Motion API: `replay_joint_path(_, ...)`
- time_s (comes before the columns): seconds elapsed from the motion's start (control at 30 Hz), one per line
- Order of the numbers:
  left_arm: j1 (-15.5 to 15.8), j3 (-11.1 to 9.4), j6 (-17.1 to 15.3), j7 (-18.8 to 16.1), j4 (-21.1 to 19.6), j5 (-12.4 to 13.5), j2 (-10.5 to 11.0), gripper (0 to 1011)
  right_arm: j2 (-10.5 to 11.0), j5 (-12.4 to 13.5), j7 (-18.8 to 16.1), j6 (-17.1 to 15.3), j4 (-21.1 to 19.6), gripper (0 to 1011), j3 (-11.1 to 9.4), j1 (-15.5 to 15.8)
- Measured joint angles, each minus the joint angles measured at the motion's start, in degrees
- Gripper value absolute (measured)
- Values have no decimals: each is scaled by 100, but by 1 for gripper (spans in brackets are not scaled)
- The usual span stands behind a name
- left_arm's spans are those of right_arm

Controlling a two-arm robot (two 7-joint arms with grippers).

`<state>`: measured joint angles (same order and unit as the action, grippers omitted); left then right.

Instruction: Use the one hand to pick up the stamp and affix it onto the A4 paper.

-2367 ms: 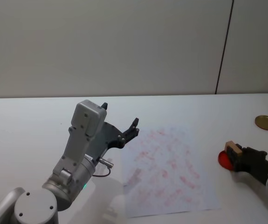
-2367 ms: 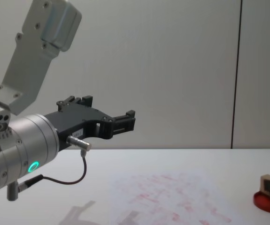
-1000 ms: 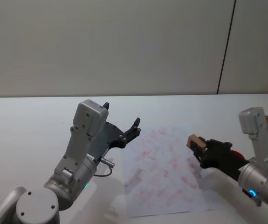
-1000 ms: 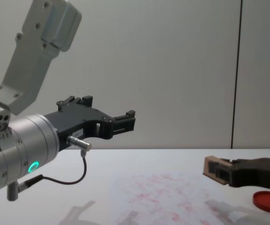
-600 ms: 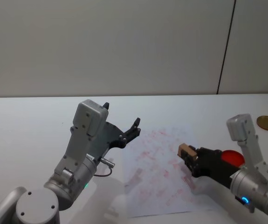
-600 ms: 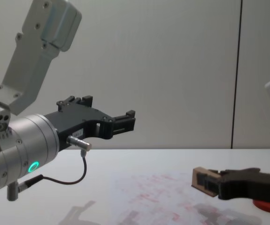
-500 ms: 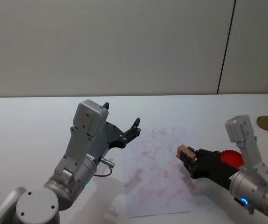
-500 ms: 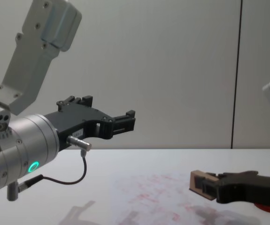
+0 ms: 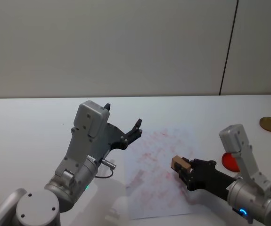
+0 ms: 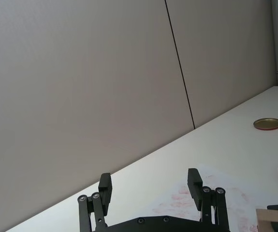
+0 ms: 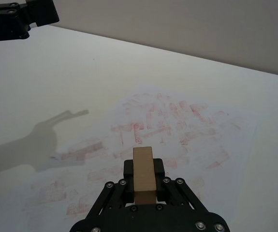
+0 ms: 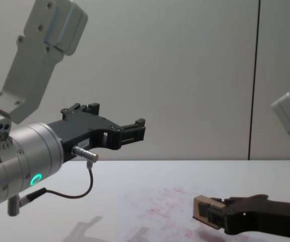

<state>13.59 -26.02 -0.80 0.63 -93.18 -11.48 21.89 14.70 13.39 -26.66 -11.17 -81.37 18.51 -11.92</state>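
Well, the right end effector (image 9: 184, 172) has swung off the red ink pad (image 9: 229, 161) and come in over the A4 paper (image 9: 149, 188), clenched on the stamp (image 9: 178, 163) the whole way; a second ago it was out near the sheet's right edge and higher, and now it sits lower and closer to the middle of the page. From the chest view the wooden block looks to be just above the sheet, its shadow close beneath it (I can't say for certain that it isn't already brushing the paper); the wrist view shows it upright between the fingers, above rows of faint red marks. So the pickup and the inking look done, and what remains, I'd judge, is the press down and the lift away. Finding a spot not already printed may be hard, since the sheet is so crowded. The left end effector (image 10: 149, 180) hasn't budged; it hangs above the counter (image 9: 31, 122) left of the paper, fingers spread and holding nothing.
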Motion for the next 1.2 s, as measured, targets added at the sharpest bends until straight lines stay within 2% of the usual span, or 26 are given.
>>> replay_joint_path(0.8,0,0,0,0,0,0,0,993,-10,-364,-101,13,131,220,107,-55)
replay_joint_path(1.2,0,0,0,0,0,0,0,993,1,-425,-157,-59,191,220,106,-119)
